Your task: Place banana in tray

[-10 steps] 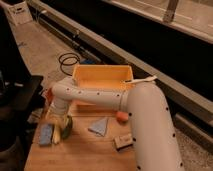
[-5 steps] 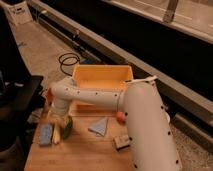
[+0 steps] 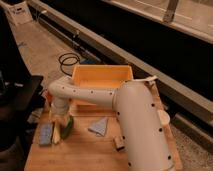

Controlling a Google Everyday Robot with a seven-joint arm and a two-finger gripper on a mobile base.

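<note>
The banana [image 3: 56, 134] is pale yellow and lies on the wooden table [image 3: 90, 152] at the front left, between the blue sponge [image 3: 46, 134] and the dark green vegetable [image 3: 68, 127]. My gripper [image 3: 59, 120] hangs from the white arm [image 3: 95, 95] and reaches down right over the banana's upper end. The yellow-orange tray [image 3: 102, 76] stands at the back of the table, behind the arm and about a hand's width beyond the gripper. Its front wall is partly hidden by the arm.
A grey-blue folded cloth [image 3: 100, 125] lies mid-table. A small brown block [image 3: 120, 144] sits beside the arm's base. A white round object [image 3: 163, 118] is at the right edge. A dark stand [image 3: 20, 100] is at the left, and a black cable [image 3: 67, 61] lies on the floor.
The arm's thick lower part has swung further over the table's right half and now hides the red-orange bowl. The gripper stays low at the banana.
</note>
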